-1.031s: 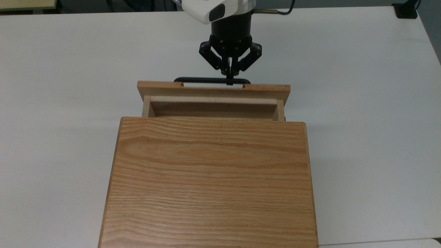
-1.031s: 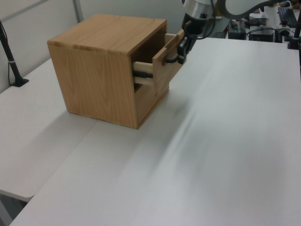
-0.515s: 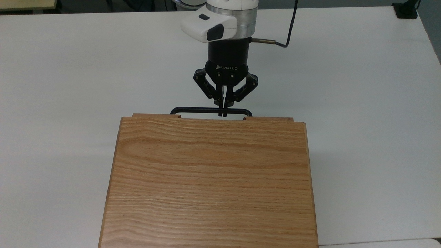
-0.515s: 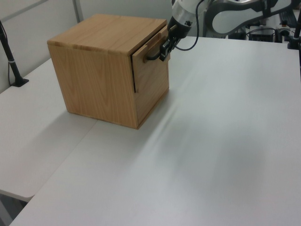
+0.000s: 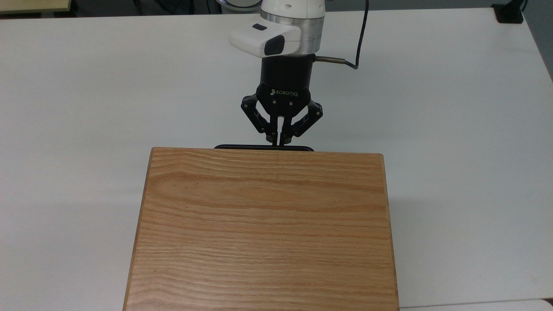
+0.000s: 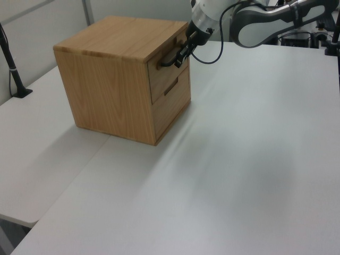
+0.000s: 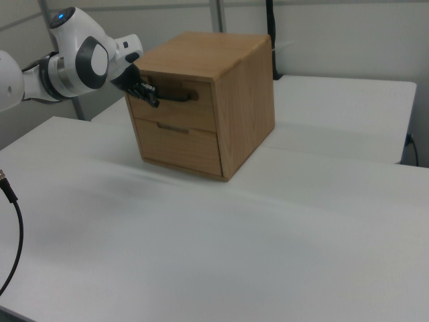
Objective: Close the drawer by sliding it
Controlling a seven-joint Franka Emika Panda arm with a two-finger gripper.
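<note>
One cabinet (image 5: 280,141) — two drawers (image 7: 178,126).

Lab or office: white tables (image 6: 255,159), partition panels (image 7: 335,27), cables (image 7: 10,221).

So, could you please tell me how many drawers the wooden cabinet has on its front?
2. The upper drawer sits just under the cabinet top, its black handle at the gripper; the lower drawer is directly beneath. Other faces show none.

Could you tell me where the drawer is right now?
The drawer sits pushed into the top slot of the cabinet, above a second drawer, with the gripper at its handle.
</note>
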